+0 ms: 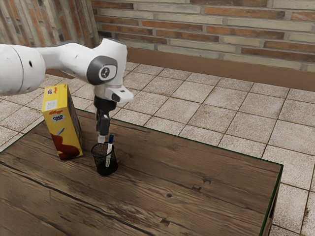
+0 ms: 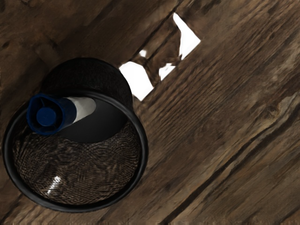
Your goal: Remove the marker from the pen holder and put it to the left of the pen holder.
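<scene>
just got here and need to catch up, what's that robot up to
A robot arm has its hand near the rim of a black mesh pen holder, going for the marker inside. The marker leans in the holder, blue end above the rim, not yet gripped. It's meant to end up left of the holder. A yellow cereal box stands nearby.
</scene>
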